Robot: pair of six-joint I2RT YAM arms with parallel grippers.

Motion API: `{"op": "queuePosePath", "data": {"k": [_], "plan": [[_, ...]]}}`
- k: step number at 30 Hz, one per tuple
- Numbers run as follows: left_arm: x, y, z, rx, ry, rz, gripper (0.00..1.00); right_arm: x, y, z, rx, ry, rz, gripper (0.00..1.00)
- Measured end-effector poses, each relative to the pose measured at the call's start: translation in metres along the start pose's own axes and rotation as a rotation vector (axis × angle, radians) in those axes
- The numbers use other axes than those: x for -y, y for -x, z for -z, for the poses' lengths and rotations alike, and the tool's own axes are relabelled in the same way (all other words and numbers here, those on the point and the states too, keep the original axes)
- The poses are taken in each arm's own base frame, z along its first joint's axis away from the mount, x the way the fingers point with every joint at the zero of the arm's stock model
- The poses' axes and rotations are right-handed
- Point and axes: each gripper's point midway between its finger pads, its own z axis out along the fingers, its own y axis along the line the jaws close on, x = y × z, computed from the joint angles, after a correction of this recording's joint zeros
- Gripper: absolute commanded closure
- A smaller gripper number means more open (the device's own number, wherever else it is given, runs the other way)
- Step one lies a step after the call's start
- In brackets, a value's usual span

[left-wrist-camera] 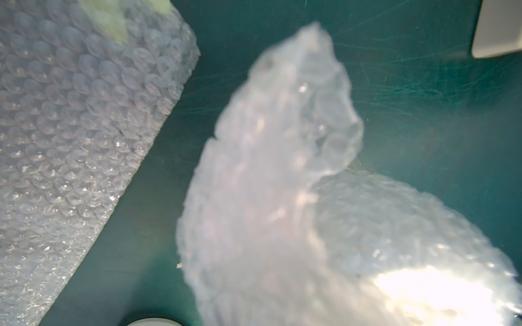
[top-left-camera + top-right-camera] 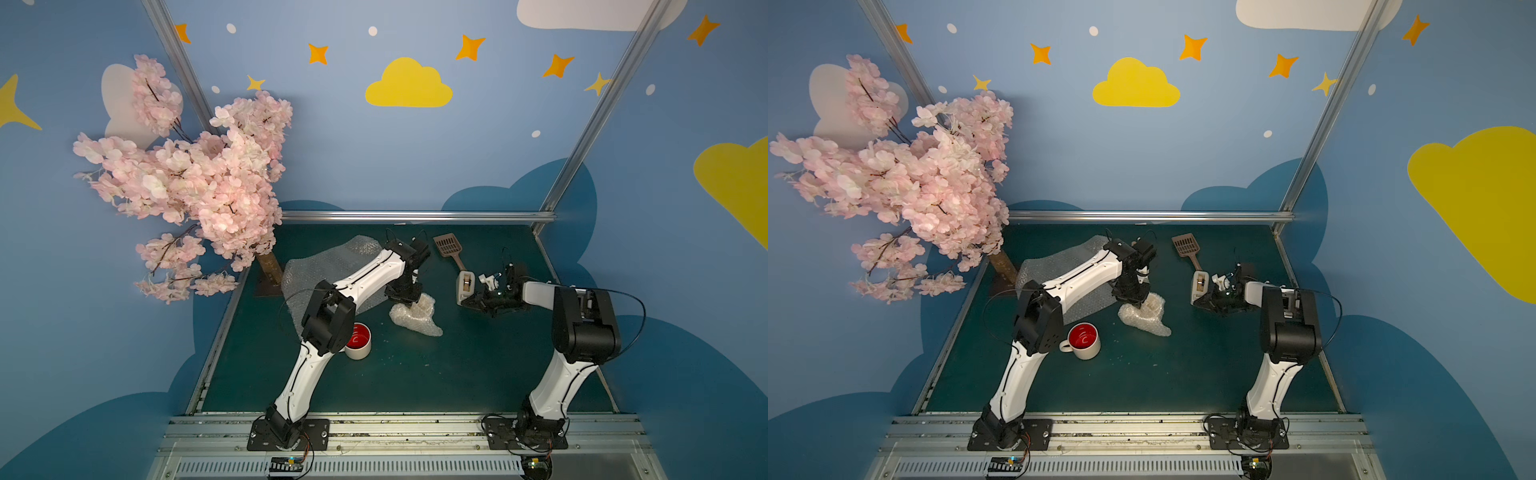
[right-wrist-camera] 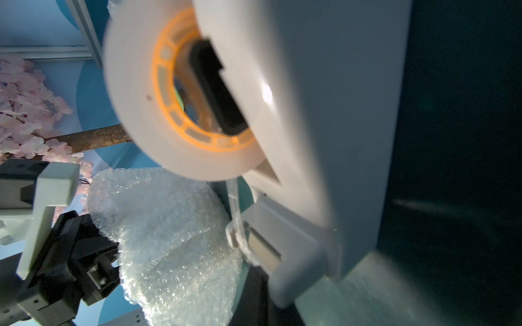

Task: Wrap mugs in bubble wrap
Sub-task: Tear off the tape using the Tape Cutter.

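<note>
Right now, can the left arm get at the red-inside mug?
Probably not yet. The left gripper is pinched on the wrapped bundle, and the red-inside mug sits tight beside that arm's own elbow, so it would have to let go and fold back sharply.

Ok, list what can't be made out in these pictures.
- Crumpled translucent bubble-wrap bundle: contents hidden by the wrap, all views.
- Left gripper: grip unseen; own body covers it in both top views, left wrist view blurred.
- Right gripper: tip lost against white tape dispenser, top views.
</note>
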Motion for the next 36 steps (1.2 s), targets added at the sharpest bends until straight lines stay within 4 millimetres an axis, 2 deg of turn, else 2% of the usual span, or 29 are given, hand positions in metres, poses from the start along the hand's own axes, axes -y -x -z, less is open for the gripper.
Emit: {"op": "queuePosePath", "data": {"k": [13, 22, 26, 32, 36], "plan": [[0.000, 0.000, 0.000, 0.000, 0.000, 0.000, 0.78, 0.011, 0.008, 0.014, -0.022, -0.189, -0.053, 1.00], [0.000, 0.001, 0.000, -0.004, 0.003, -0.001, 0.79, 0.013, 0.028, 0.016, -0.043, -0.242, -0.041, 1.00], [0.000, 0.001, 0.000, -0.005, 0.003, -0.001, 0.79, 0.018, 0.030, 0.020, -0.040, -0.291, -0.024, 1.00], [0.001, 0.002, 0.000, -0.007, 0.003, -0.002, 0.79, 0.038, 0.026, 0.030, -0.049, -0.401, -0.026, 1.00], [0.001, 0.002, 0.000, -0.007, 0.003, -0.003, 0.79, 0.040, 0.026, 0.032, -0.055, -0.411, -0.026, 1.00]]}}
